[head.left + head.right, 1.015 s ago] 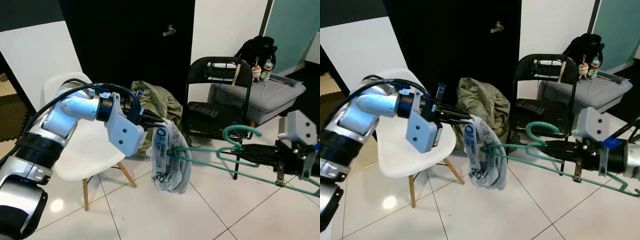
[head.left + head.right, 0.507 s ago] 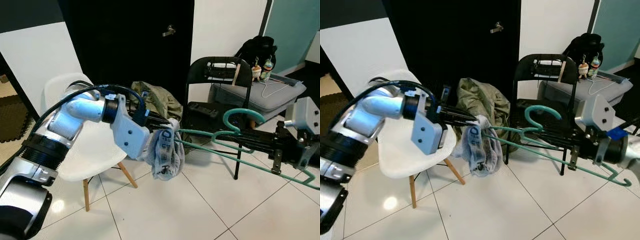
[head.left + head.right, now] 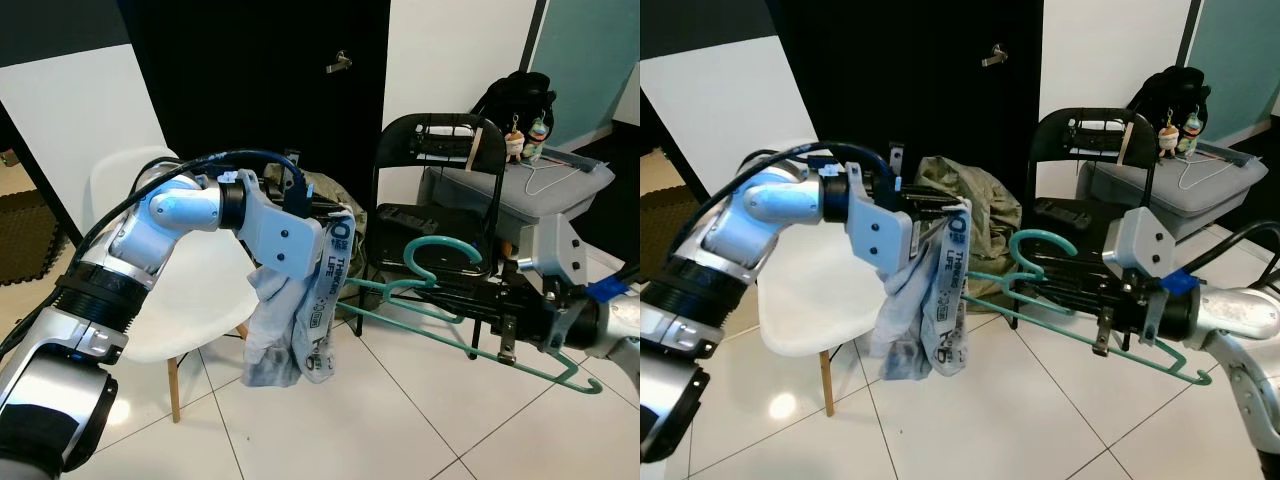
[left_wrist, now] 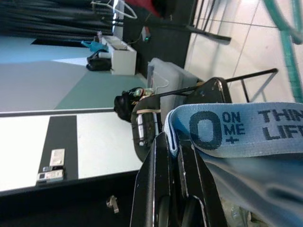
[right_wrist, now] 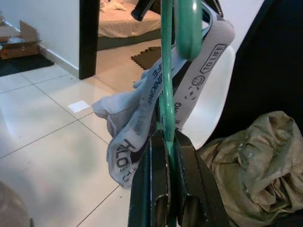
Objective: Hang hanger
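So the right hand point(image 3: 1040, 288) is clamped on the teal plastic hanger point(image 3: 450, 315), holding it level in mid-air in front of the black folding chair point(image 3: 432, 200). The left hand point(image 3: 325, 212) pinches the grey garment with the blue printed waistband point(image 3: 300, 300) up high, probably so the waistband hangs open for threading.

White tiled floor point(image 3: 330, 420), white chair point(image 3: 190, 300), black folding chair point(image 3: 430, 190)

the blue waistband point(image 4: 236, 130) of the garment reads "on me + thin… life".
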Motion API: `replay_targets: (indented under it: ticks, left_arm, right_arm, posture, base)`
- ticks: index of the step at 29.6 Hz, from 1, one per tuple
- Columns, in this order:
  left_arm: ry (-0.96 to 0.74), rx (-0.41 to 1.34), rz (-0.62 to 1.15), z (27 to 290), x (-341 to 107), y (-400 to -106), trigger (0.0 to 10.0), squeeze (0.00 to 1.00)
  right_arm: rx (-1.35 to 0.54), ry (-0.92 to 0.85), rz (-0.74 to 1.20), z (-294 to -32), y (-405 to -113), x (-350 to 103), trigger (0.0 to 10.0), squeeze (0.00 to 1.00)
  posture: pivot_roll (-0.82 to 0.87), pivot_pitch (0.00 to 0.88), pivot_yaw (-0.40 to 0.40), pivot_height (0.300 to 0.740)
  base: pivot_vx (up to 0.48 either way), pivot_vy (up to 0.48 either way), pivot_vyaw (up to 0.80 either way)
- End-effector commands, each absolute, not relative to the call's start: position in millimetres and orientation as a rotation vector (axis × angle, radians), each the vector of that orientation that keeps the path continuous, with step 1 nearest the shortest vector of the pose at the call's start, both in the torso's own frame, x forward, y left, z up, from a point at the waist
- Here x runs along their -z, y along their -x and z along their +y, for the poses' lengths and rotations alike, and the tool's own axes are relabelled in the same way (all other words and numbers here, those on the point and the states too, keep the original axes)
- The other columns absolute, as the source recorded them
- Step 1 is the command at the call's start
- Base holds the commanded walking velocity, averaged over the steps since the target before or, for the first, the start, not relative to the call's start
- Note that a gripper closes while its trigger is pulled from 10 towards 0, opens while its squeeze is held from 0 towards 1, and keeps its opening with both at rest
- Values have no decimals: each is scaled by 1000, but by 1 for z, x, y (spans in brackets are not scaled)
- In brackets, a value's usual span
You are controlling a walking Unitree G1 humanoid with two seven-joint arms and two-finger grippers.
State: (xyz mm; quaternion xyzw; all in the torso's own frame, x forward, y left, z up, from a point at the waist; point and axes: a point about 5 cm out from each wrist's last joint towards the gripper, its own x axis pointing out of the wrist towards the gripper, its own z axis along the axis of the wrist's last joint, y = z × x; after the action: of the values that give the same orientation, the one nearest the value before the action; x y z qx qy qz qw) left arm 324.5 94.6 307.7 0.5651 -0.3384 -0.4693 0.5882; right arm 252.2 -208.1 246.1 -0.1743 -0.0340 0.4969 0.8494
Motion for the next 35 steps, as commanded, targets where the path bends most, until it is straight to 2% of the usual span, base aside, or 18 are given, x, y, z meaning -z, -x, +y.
replay_targets:
  ticks: [1,3,4,8,14,17,18,20,21,24,30,35]
  left_arm:
    - [-1322,1084,-767,94,-308,-325,10000,0]
    - [-1321,1101,-755,93,-305,-324,10000,0]
    - [-1320,1167,-719,93,-295,-320,10000,0]
    - [-1347,1220,-694,92,-286,-315,10000,0]
    - [-1377,1277,-715,86,-276,-308,10000,0]
    - [-1385,1247,-741,83,-278,-310,10000,0]
    - [-1392,1188,-769,81,-285,-314,10000,0]
    - [-1392,1188,-769,81,-285,-314,10000,0]
    - [-1445,1033,-814,82,-302,-324,10000,0]
    - [-1494,929,-830,86,-315,-330,10000,0]
    - [-1576,876,-802,99,-322,-336,10000,0]
    - [-1596,947,-775,111,-322,-333,10000,0]
  right_arm:
    - [-968,350,-83,-204,-263,-244,10000,0]
    - [-923,337,-94,-205,-267,-244,10000,0]
    - [-827,288,-152,-205,-276,-248,10000,0]
    - [-743,212,-215,-207,-281,-254,10000,0]
    - [-821,146,-221,-195,-277,-247,10000,0]
    - [-877,157,-186,-188,-273,-239,10000,0]
    - [-945,169,-139,-179,-269,-229,10000,0]
    - [-945,169,-139,-179,-269,-229,10000,0]
    - [-1058,203,-45,-165,-259,-209,10000,0]
    - [-1100,228,20,-162,-254,-199,10000,0]
    - [-1085,262,70,-173,-251,-193,10000,0]
    - [-1062,275,72,-188,-249,-198,10000,0]
  posture:
    - [-55,0,97,740]
    - [-55,0,97,740]
    - [-58,0,102,740]
    - [-60,0,103,740]
    - [-60,0,102,740]
    - [-62,0,100,740]
    - [-62,0,100,740]
    - [-62,0,100,740]
    - [-63,0,98,740]
    - [-62,0,98,740]
    - [-63,0,98,740]
    - [-62,0,100,740]
  base:
    - [0,0,0]
    - [0,0,0]
    - [0,0,0]
    - [0,0,0]
    - [0,0,0]
    - [0,0,0]
    - [0,0,0]
    - [0,0,0]
    - [0,0,0]
    - [0,0,0]
    - [0,0,0]
    - [0,0,0]
